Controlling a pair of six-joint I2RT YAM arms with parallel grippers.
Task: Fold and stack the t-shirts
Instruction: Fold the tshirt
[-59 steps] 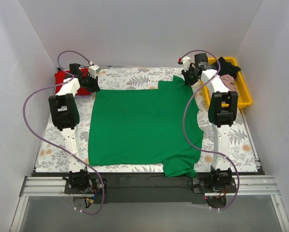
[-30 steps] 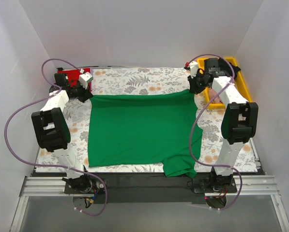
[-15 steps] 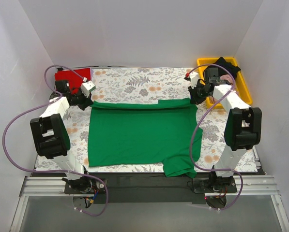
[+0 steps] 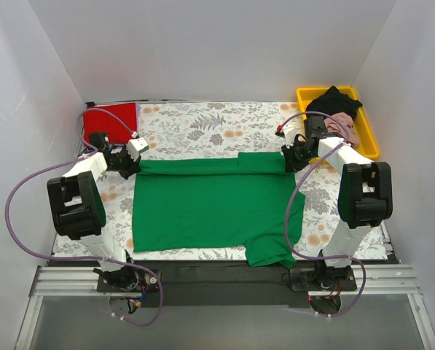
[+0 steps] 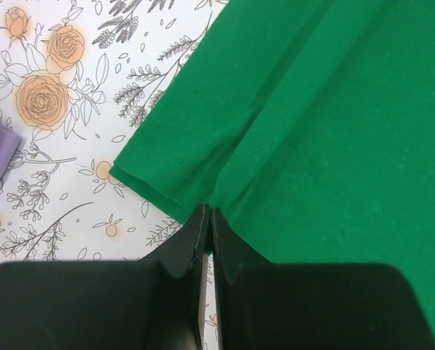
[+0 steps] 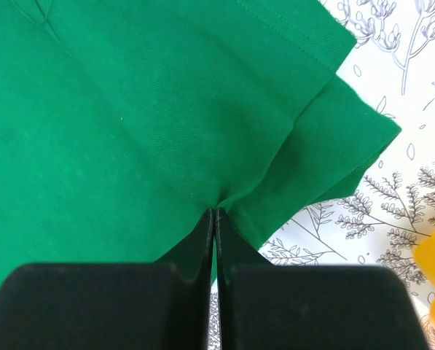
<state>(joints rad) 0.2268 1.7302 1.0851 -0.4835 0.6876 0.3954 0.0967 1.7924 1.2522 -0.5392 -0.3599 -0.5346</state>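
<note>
Pinching the far-left corner of a bright green cloth t-shirt (image 4: 210,204), the left gripper (image 5: 206,211) has its two black fingers pressed together, with the fabric puckering into creases right at their tips. The right gripper (image 6: 215,211) is closed the same way on the shirt's far-right corner, where two layers of green cloth gather at its tips and a hemmed sleeve edge lies just beyond them to the right. Between the two grippers runs a folded band of the shirt, doubled over onto the body. The rest of the garment lies flat from the grippers towards the arm bases, one sleeve reaching the near table edge by the right base. Under it lies a white floral-print cloth (image 4: 202,127). Beyond and outward from the left gripper lies a red cloth t-shirt (image 4: 109,117). Just beyond the right gripper stands a yellow plastic tray (image 4: 308,92) holding a black cloth t-shirt (image 4: 334,100) and a dusty pink cloth t-shirt (image 4: 346,125).
</note>
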